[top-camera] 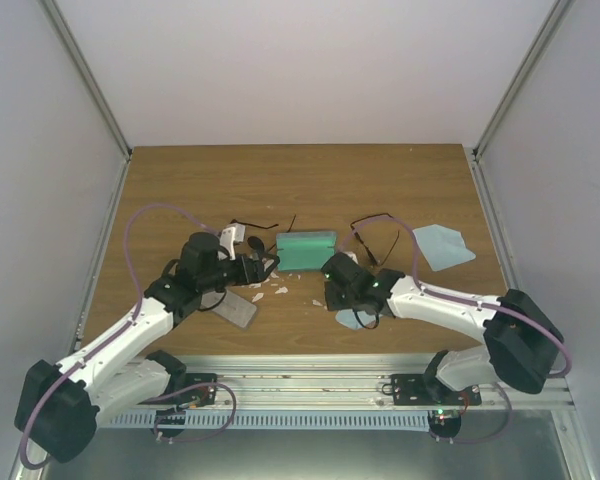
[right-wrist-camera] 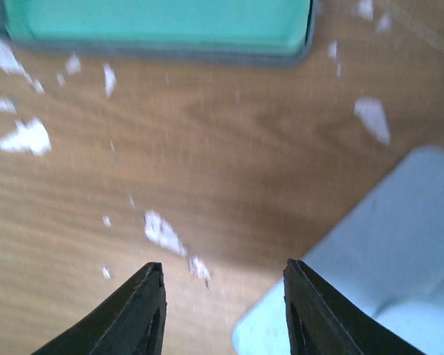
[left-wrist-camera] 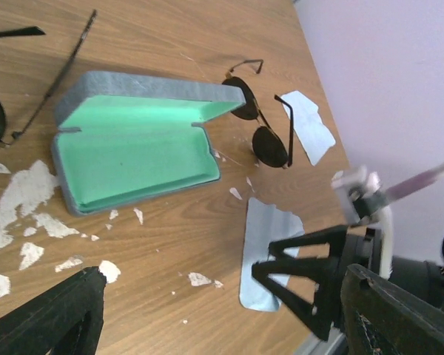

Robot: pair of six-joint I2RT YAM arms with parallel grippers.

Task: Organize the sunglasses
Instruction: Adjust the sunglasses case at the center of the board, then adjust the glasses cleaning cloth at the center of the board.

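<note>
The green-lined case (top-camera: 306, 250) lies open at mid-table. One pair of sunglasses (top-camera: 372, 240) with dark round lenses (left-wrist-camera: 263, 127) rests just right of it. The other pair (top-camera: 252, 228) lies to its left, only a lens and parts of both thin temple arms (left-wrist-camera: 58, 75) showing in the left wrist view. My left gripper (top-camera: 265, 268) hovers open beside the case's left end, its fingers wide and empty (left-wrist-camera: 234, 296). My right gripper (top-camera: 335, 295) (right-wrist-camera: 226, 285) hangs open, with nothing between its fingers, over the edge of a light blue cloth (right-wrist-camera: 388, 255) in front of the case.
A second light blue cloth (top-camera: 442, 245) lies at the right. A closed grey case (top-camera: 238, 310) sits by the left arm. White flakes (left-wrist-camera: 26, 196) are scattered on the wood. My right gripper's fingers (left-wrist-camera: 303, 277) cross the left wrist view above the near cloth (left-wrist-camera: 265, 229).
</note>
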